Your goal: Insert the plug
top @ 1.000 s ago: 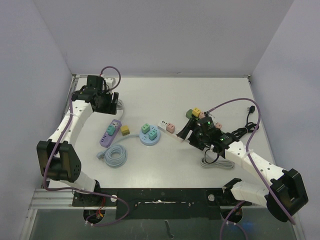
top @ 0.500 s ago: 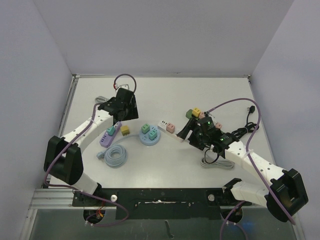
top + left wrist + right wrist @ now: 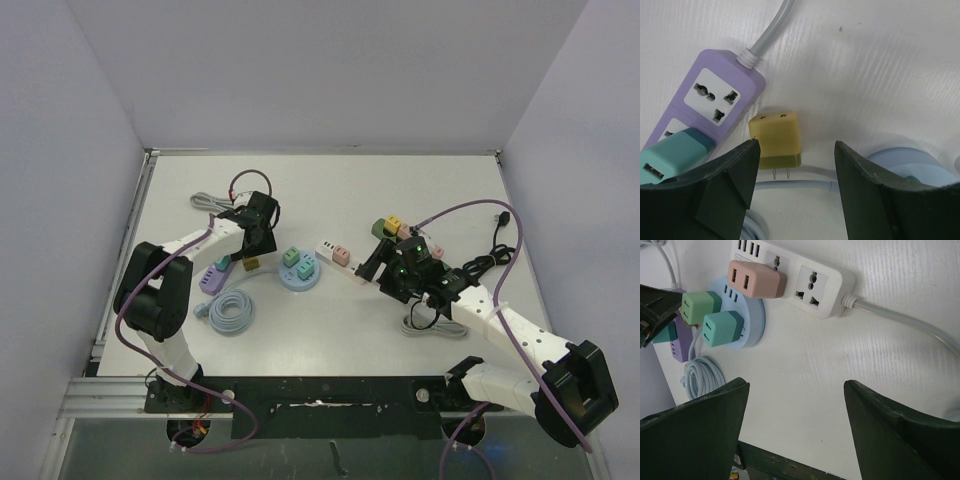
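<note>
White table (image 3: 875,70) below me: the yellow plug (image 3: 776,140) lies flat, prongs free, just beside the purple strip (image 3: 715,102). My left claw (image 3: 795,150) hangs over it, jaws well apart, holding nothing. I judge this the pick-up step. Next I must drop and close squarely on its sides.

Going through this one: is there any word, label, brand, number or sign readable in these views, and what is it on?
No text is legible in any view.
white power strip: a tiny grey marking beside its USB ports, too small and blurred to read.
purple power strip: no print visible.
yellow plug: no print visible.
</note>
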Controlling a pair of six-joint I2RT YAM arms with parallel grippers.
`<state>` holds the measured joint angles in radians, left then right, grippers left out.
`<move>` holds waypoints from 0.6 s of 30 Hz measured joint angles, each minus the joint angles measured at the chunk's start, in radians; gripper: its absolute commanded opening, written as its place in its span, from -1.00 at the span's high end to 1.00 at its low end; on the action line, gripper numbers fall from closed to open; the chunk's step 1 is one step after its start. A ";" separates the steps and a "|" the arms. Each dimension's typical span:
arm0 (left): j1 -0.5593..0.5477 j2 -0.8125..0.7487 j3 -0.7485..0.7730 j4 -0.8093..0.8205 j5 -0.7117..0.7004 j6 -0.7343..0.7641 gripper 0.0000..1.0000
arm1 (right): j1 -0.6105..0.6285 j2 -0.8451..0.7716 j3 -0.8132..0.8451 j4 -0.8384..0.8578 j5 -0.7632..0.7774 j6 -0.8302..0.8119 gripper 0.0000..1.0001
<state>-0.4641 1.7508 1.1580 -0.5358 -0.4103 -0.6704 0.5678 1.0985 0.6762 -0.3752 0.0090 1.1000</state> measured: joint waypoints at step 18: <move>0.034 0.067 -0.034 0.036 0.025 -0.011 0.18 | 0.000 -0.008 -0.012 0.000 0.000 0.000 -0.56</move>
<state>-0.4301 1.8179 1.1244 -0.4995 -0.3855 -0.6811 0.5678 1.0908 0.6643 -0.3756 0.0093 1.1000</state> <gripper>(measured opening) 0.487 0.784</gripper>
